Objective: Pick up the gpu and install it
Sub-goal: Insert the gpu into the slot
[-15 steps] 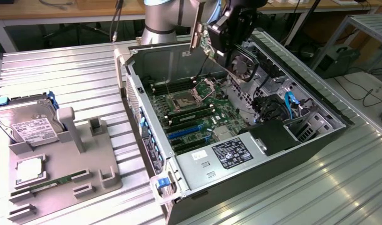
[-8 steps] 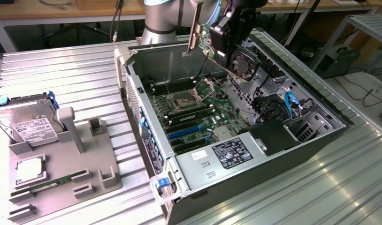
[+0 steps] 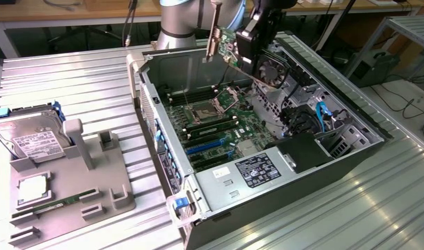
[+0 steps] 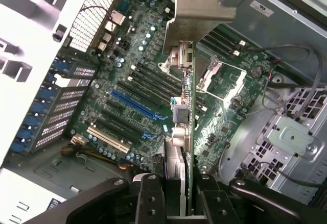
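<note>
The gpu [image 3: 227,44] hangs in the air above the far end of the open computer case [image 3: 351,112], its silver bracket strip [image 3: 213,28] pointing up at the exterior view's left. My gripper [image 3: 252,34] is shut on the card's upper edge. In the wrist view the gpu [image 4: 186,112] appears edge-on between my two fingers [image 4: 149,198], with its bracket [image 4: 199,9] at the far end. Beneath it lies the motherboard [image 4: 127,55] with its blue expansion slots [image 4: 135,106]; those slots [image 3: 205,148] sit well below and nearer than the card.
A grey parts holder [image 3: 66,192] at the exterior view's left carries a hard drive [image 3: 31,138], a processor [image 3: 33,188] and a green RAM stick [image 3: 55,203]. Inside the case are the power supply [image 3: 257,169], blue cables [image 3: 322,114] and the drive cage [image 4: 291,137].
</note>
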Robot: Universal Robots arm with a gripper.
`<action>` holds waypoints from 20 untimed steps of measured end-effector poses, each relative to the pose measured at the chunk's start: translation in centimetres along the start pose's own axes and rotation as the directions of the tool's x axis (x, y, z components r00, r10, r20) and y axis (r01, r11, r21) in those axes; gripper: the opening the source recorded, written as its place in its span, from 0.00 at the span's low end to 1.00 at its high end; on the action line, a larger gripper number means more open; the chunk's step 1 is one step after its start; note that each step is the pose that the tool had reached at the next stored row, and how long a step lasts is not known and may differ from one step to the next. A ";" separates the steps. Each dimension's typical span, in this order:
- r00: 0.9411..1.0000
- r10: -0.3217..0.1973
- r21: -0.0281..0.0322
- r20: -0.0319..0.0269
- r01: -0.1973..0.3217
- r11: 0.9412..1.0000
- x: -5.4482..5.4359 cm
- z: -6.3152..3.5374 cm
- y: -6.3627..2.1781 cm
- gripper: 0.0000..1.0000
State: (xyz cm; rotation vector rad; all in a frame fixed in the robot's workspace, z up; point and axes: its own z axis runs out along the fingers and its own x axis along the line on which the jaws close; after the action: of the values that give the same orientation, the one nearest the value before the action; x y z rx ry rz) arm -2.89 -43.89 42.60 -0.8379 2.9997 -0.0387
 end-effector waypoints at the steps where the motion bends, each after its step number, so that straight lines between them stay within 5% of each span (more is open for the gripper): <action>1: 1.000 -0.012 0.000 0.000 0.012 1.000 0.0 0.00 0.00 0.28; 9: 0.993 -0.121 -0.002 0.004 0.121 0.993 0.0 0.00 0.00 0.28; 15: 0.973 -0.233 -0.004 0.008 0.233 0.973 0.0 0.00 0.00 0.28; 20: 0.949 -0.316 -0.004 0.011 0.316 0.949 0.0 0.00 -0.01 0.28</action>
State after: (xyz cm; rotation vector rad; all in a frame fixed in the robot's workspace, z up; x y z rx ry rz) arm -2.89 -43.90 42.60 -1.3054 2.8239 -0.0316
